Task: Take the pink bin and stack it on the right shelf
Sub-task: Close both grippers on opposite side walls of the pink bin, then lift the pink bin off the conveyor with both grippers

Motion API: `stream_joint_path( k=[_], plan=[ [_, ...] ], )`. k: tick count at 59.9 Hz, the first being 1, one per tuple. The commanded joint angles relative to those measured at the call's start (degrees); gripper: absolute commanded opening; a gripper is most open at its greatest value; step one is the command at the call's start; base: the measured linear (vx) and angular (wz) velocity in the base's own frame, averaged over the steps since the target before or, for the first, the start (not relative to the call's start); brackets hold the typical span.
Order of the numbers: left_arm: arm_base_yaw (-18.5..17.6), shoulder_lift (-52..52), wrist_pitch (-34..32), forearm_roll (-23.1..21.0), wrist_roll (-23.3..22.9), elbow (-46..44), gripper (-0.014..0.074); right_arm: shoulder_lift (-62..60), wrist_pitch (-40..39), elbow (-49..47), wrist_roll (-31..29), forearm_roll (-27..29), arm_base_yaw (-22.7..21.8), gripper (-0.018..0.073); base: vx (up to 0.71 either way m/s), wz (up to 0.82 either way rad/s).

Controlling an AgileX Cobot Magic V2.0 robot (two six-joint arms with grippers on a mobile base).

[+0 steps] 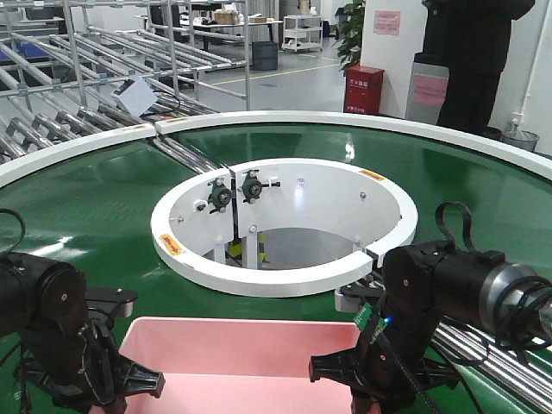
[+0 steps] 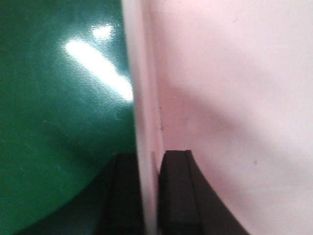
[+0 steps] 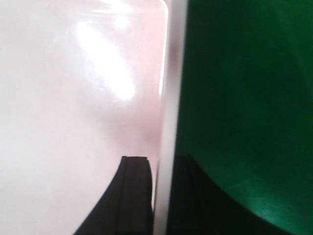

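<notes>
Now, front view: pink bin [image 1: 241, 354] low at near side of green belt [image 1: 103, 198], just before white ring [image 1: 285, 278]. Left gripper [image 1: 138, 379] at its left wall, right gripper [image 1: 341, 371] at its right wall. Left wrist view: black fingers [image 2: 178, 196] pinching the left wall, one inside, one outside. Right wrist view: fingers [image 3: 132, 196] pinching the right wall the same way.

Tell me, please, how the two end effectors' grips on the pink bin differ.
The left end effector clamps the left wall of the pink bin; the right end effector clamps its right wall. The green belt lies left of the left one, right of the right one. Both are shut on the wall.
</notes>
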Motion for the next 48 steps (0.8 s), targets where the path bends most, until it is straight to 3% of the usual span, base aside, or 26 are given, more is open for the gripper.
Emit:
stream_joint_path(
  k=[1,8,17,29,33,48],
  plan=[
    [0.09,-2.49,-0.91,2.11,-0.48,-1.84,0.0116,-2.69,0.01,-1.58,-0.28,0.17,-0.30,0.0027,0.00,0.00],
    [0.09,-2.49,-0.59,1.96,-0.54,-1.84,0.0064,-2.91,0.00,-1.58,-0.71,-1.61,-0.30,-0.0015,0.00,0.00],
    [0.03,-3.74,-0.78,1.84,-0.66,-1.84,0.0048,-5.74,0.50,-1.58,5.39,-8.06,-0.30,-0.0012,0.00,0.00],
    [-1.17,-10.21,-0.92,2.94,-4.65,-1.84,0.0054,-11.80,0.71,-1.58,7.77,-13.50,-0.30,-0.0008,0.00,0.00],
    [-2.68,-12.37,-0.93,4.46,-7.92,-1.84,0.0057,-14.07,0.71,-1.37,8.15,-15.04,-0.30,-0.0006,0.00,0.00],
    [-14.21,-19.73,1.12,18.93,-26.80,-0.69,0.0060,-24.16,-1.66,7.27,12.76,-21.80,1.82,-0.0001,0.00,0.00]
  ],
)
